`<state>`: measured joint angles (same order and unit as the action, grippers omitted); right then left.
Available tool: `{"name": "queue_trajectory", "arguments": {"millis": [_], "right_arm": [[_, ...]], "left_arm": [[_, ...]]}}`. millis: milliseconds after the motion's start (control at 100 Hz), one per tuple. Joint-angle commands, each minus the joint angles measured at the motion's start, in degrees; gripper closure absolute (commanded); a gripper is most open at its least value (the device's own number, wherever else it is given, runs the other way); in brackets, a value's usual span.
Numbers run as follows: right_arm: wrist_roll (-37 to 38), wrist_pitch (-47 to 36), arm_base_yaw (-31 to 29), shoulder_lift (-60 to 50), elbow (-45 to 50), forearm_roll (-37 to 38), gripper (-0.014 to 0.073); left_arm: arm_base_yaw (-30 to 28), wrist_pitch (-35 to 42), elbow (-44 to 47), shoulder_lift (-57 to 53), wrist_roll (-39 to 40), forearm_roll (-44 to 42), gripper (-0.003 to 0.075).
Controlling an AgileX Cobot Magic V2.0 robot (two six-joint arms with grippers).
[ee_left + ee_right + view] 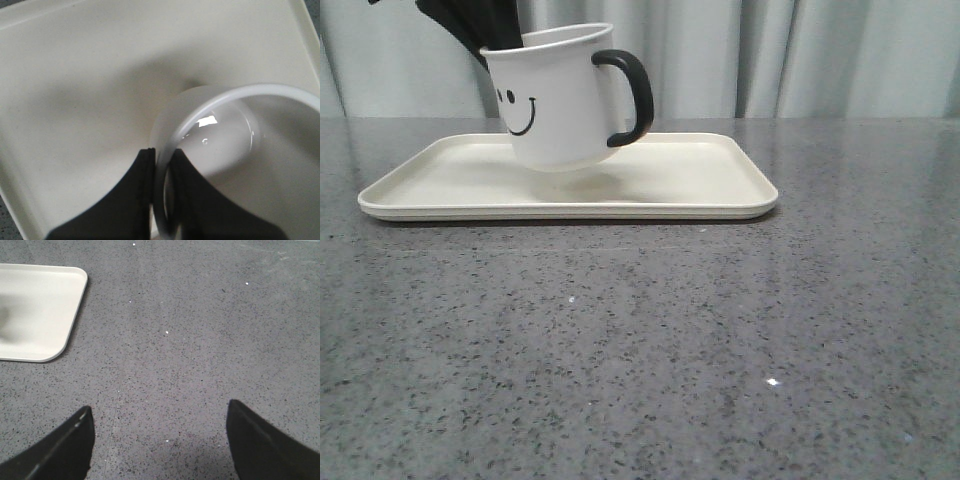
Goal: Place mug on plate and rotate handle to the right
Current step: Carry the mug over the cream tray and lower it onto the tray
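Note:
The white mug [555, 105] with a black smiley face hangs tilted just above the cream plate [700, 180], its black handle [632, 95] pointing right. My left gripper [480, 30] comes down from the top left and is shut on the mug's rim. In the left wrist view the gripper [162, 165] pinches the rim, one finger [125, 200] outside the mug [220, 145] and one inside, over the plate [75, 75]. My right gripper [159, 412] is open and empty over bare table, to one side of a corner of the plate [40, 305].
The grey speckled table [720, 340] stretches in front of and to the right of the plate. A pale curtain [820, 55] hangs behind the table.

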<state>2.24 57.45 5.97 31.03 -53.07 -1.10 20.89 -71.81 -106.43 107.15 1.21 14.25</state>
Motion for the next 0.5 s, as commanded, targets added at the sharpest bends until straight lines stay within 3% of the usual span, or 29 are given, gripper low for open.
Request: {"name": "queue_trajectory", "arguments": {"millis": [0,490], "right_arm": [[-0.3,-3.6,0.0,0.9,-1.8,0.2,0.0042],[-0.3,-3.6,0.0,0.9,-1.8,0.2,0.0042]], "left_arm": [[0.4,-0.6,-2.0,-2.4,0.7,1.0,0.0741],[0.4,-0.6,-2.0,-0.6,0.2,-0.1,0.0741]]}}
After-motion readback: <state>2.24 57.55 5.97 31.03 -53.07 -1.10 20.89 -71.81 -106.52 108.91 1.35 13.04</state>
